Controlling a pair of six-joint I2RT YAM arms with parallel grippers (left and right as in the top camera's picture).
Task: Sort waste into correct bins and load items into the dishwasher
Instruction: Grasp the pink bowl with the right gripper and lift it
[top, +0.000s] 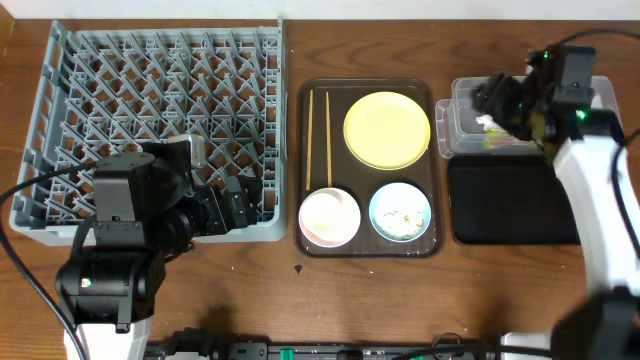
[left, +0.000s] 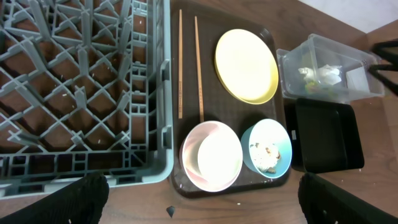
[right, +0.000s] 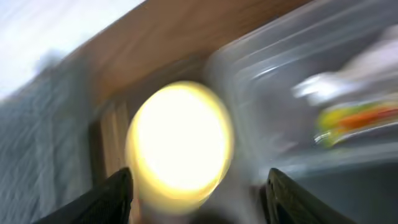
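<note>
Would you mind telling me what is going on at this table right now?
The right gripper hovers, fingers open, over the clear plastic rectangular tub, which holds a crumpled white paper napkin and a green-and-orange snack wrapper. The left gripper is open and empty by the large grey plastic dish rack, which holds nothing yet. The round yellow plate, pinkish-white bowl, light blue bowl with white rice scraps and two thin wooden chopsticks sit on the dark brown serving tray.

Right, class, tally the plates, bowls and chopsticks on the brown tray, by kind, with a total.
Yellow plate: 1
Bowls: 2 (pinkish-white bowl, light blue bowl)
Chopsticks: 2
Total: 5
</note>
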